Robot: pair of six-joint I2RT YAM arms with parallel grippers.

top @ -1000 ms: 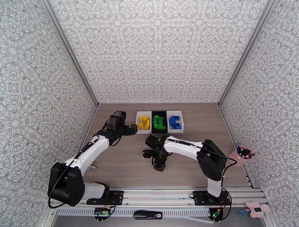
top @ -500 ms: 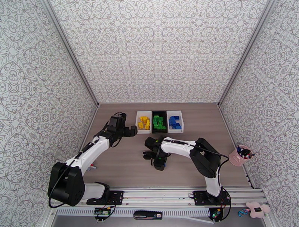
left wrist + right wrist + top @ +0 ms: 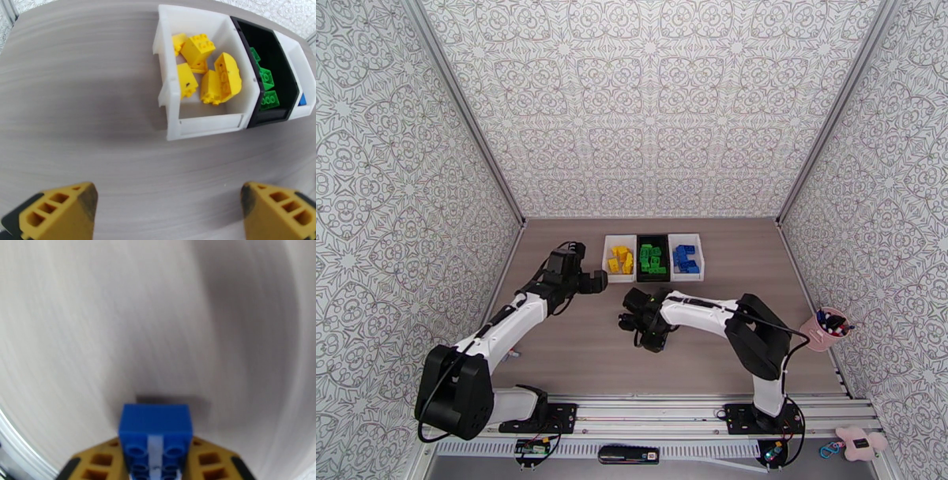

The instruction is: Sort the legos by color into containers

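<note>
Quick count: one black bin (image 3: 652, 237), two white bins (image 3: 607, 254) flanking it, two arms (image 3: 513, 316), one blue brick (image 3: 155, 425) outside the bins, one pink cup (image 3: 818, 335) way off right.

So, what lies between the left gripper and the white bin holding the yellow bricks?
Nothing but bare table: the left wrist view shows that stretch running from the open left gripper to the white bin of yellow bricks.

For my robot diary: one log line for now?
right jaws: shut on blue lego | left jaws: open, near bin of yellow legos
</note>
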